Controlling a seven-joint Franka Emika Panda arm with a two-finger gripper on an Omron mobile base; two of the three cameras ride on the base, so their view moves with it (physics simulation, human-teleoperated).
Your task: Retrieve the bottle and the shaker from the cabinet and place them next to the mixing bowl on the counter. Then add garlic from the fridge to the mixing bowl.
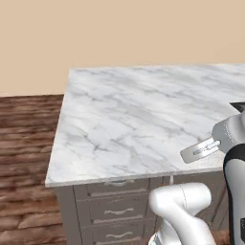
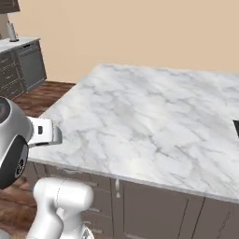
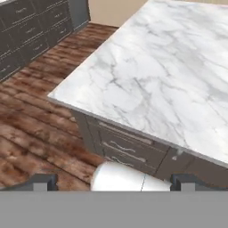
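The counter point(image 1: 143, 115) is a white marble worktop with grey veins and grey drawer fronts point(image 1: 119, 210) below; its top point(image 2: 154, 116) is bare. My gripper point(image 1: 191, 152) hangs just above the counter's near edge, pointing left. It shows again at the left of the right base view point(image 2: 49, 133). In the hand view my gripper point(image 3: 114, 182) has its two dark fingertips point(image 3: 42, 181) far apart, open, with nothing between them, looking down at the counter's corner point(image 3: 147, 75). The bottle, shaker, cabinet, mixing bowl, garlic and fridge are out of view.
A dark flat thing point(image 1: 238, 106) is cut off at the counter's right edge. Wooden floor point(image 1: 26, 143) lies left of the counter. Across the floor stands another run of grey drawers point(image 2: 21, 67) with a small grey object point(image 2: 10, 31) on top.
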